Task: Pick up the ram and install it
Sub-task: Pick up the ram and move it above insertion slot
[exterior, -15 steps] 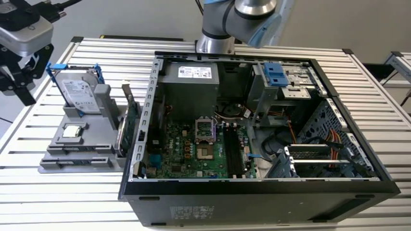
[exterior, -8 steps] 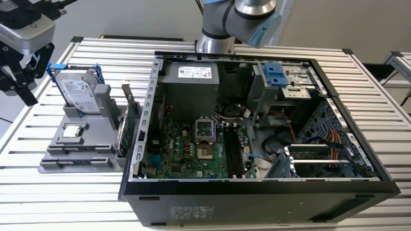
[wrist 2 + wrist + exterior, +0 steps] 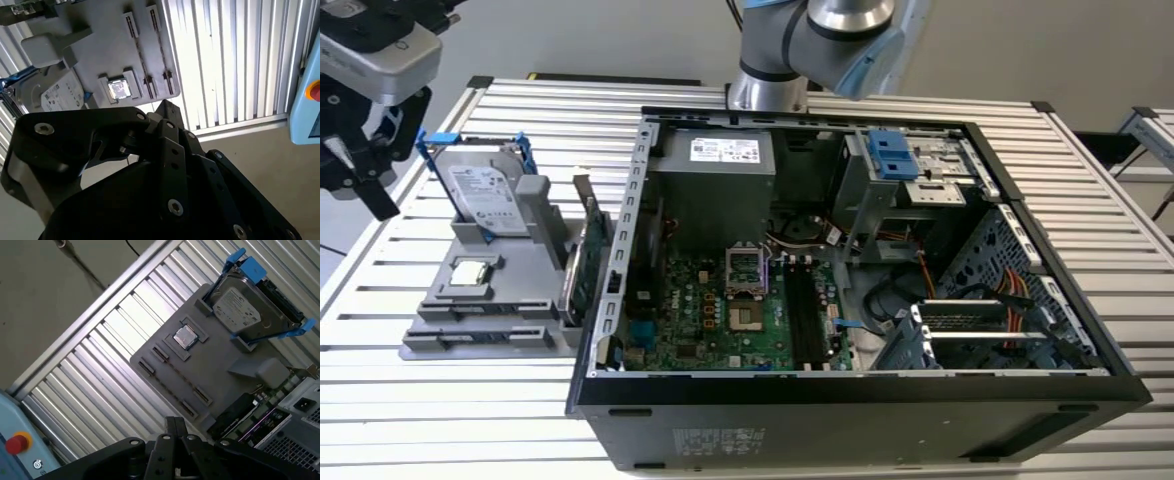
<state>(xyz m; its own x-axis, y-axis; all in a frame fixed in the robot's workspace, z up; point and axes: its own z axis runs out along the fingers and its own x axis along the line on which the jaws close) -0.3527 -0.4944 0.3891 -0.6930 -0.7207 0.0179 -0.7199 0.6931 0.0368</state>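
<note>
My gripper (image 3: 371,190) hangs at the exterior view's left edge, above the slatted table and beside the grey parts holder (image 3: 467,320). Its black fingers (image 3: 172,424) meet at the tips in both wrist views, shut with nothing between them; the gripper (image 3: 165,107) points straight down. The ram (image 3: 571,285) looks like the thin sticks standing on edge in the holder's two long slots, well apart from the gripper. The open computer case (image 3: 854,385) lies on its side, with black memory slots (image 3: 803,315) on the motherboard.
On the holder stand a silver hard drive in a blue frame (image 3: 483,195), a processor chip (image 3: 185,336) and a wider green card with a metal bracket (image 3: 594,240). A light blue box with a red button (image 3: 17,444) sits off the table's edge.
</note>
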